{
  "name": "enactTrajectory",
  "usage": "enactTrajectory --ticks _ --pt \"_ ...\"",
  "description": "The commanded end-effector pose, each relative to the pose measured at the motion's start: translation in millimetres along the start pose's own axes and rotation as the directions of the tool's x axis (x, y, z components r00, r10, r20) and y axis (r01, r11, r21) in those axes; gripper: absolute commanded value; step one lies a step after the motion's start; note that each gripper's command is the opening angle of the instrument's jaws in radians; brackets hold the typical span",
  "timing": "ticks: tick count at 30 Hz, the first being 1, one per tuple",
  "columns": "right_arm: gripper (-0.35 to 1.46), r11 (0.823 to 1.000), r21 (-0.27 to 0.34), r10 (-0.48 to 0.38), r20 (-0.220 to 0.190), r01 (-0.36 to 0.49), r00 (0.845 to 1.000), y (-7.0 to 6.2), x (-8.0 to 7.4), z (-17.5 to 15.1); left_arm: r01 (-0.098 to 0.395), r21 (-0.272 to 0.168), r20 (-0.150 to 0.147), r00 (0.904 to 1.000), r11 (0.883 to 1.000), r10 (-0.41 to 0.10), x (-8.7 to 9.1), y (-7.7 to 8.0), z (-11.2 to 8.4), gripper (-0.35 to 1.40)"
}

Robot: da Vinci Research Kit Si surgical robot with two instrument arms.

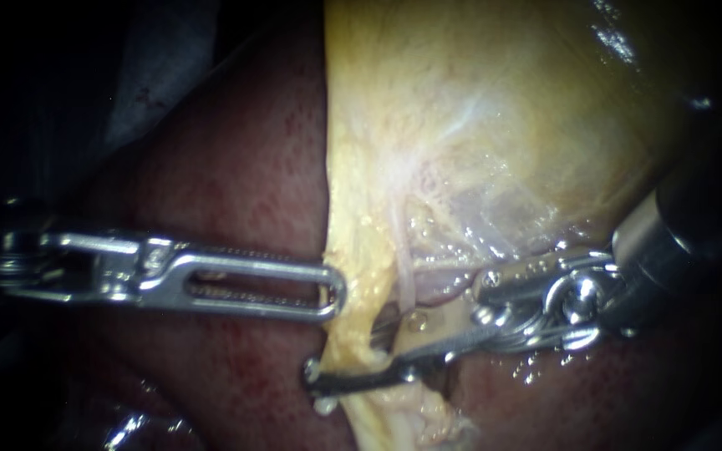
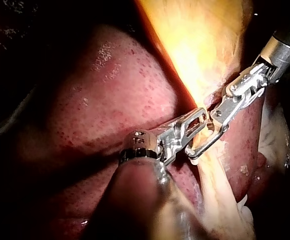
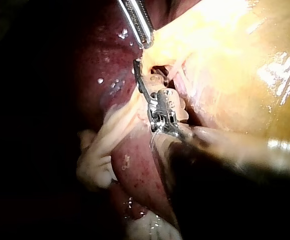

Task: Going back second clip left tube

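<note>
My left instrument [image 1: 332, 294] comes in from the left; its slotted jaws are shut on the yellow edge of the gallbladder [image 1: 495, 108], as the left wrist view [image 2: 200, 120] also shows. My right instrument [image 1: 382, 338] enters from the right with its jaws open. Its long lower jaw runs across the front of the yellow strand of tissue [image 1: 361, 334] to a tip beyond it, and the upper jaw lies above. A pale thin tube [image 1: 407, 280] runs down between the gallbladder and these jaws. I cannot make out a clip. In the right wrist view, the right instrument [image 3: 147, 87] sits against the same strand.
Dark red liver [image 1: 227, 192] lies under and around both instruments. Pale fatty tissue [image 3: 97, 160] hangs beside the right instrument's shaft. The left instrument's jaw [image 3: 137, 20] shows just ahead of the right one. The surroundings are dark.
</note>
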Motion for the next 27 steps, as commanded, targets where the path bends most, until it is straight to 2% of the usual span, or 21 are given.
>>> enactTrajectory --ticks 1,15,16,20,24,27 --pt "-0.35 1.000 0.000 0.000 0.000 0.000 1.000 0.0 0.0 0.0 -0.001 0.001 -0.001 1.0000 1.000 0.001 0.0 0.0 0.0 -0.35" --pt "-0.35 1.000 0.000 0.000 0.000 0.000 1.000 0.0 0.0 0.0 0.005 0.001 -0.001 1.0000 1.000 -0.005 0.0 0.0 0.0 -0.35" --pt "-0.29 1.000 -0.003 0.000 -0.001 0.000 1.000 0.0 0.0 0.0 0.005 0.001 -0.001 1.0000 1.000 -0.005 0.0 0.0 0.0 -0.35" --pt "0.16 1.000 -0.022 -0.001 -0.008 0.000 1.000 0.0 0.0 0.0 0.005 0.001 -0.001 1.0000 1.000 -0.005 0.0 0.0 0.0 -0.35" --pt "0.38 1.000 -0.027 -0.001 -0.028 0.000 1.000 0.0 0.3 0.0 0.005 0.001 -0.001 1.0000 1.000 -0.005 0.0 0.0 0.0 -0.35" --pt "0.45 1.000 -0.026 -0.001 -0.038 0.000 0.999 0.0 0.5 0.3 0.005 0.001 -0.001 1.0000 1.000 -0.005 0.0 0.0 0.0 -0.35"
